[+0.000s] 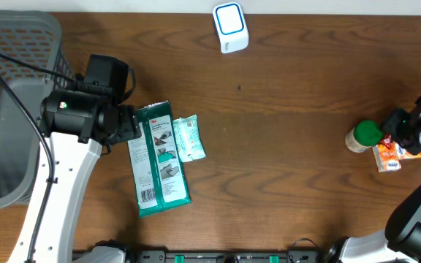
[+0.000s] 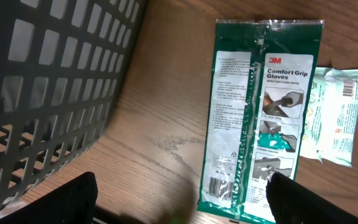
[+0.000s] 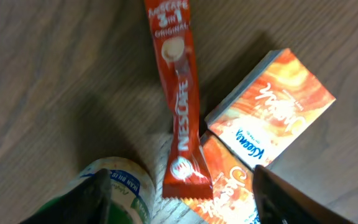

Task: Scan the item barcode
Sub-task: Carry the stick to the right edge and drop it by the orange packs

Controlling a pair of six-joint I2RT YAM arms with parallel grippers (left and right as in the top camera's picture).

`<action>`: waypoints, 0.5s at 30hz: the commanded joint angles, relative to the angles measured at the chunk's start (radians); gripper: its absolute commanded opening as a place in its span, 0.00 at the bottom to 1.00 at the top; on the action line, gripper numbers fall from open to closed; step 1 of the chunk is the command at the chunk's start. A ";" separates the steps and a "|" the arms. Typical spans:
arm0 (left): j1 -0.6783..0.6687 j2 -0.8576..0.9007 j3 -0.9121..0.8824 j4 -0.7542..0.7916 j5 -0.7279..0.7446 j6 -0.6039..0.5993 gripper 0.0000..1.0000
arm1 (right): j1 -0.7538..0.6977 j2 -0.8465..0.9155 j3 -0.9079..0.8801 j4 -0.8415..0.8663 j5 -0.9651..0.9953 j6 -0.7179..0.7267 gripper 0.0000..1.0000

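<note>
The left gripper [image 2: 182, 186] has its fingers spread wide and empty, the flat green plastic glove packet [image 2: 260, 118] lies on the brown wooden table [image 2: 160, 124] just ahead of them, and the right gripper [image 3: 182, 186], spread wide too, hangs over the long red coffee stick [image 3: 179, 93] lying below its fingers.

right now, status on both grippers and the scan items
Left gripper open, beside green plastic glove packet. Right gripper open above red coffee stick sachet, nothing held. Green-capped bottle close by.
</note>
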 commanded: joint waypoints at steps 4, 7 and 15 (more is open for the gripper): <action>0.002 -0.001 0.004 -0.003 -0.013 0.002 0.88 | 0.003 -0.016 0.022 -0.017 -0.134 -0.026 0.88; 0.002 -0.001 0.004 -0.003 -0.013 0.002 0.88 | 0.018 -0.017 0.106 -0.097 -0.137 -0.027 0.92; 0.002 -0.001 0.004 -0.003 -0.013 0.002 0.88 | 0.158 -0.017 0.421 -0.404 -0.174 -0.071 0.99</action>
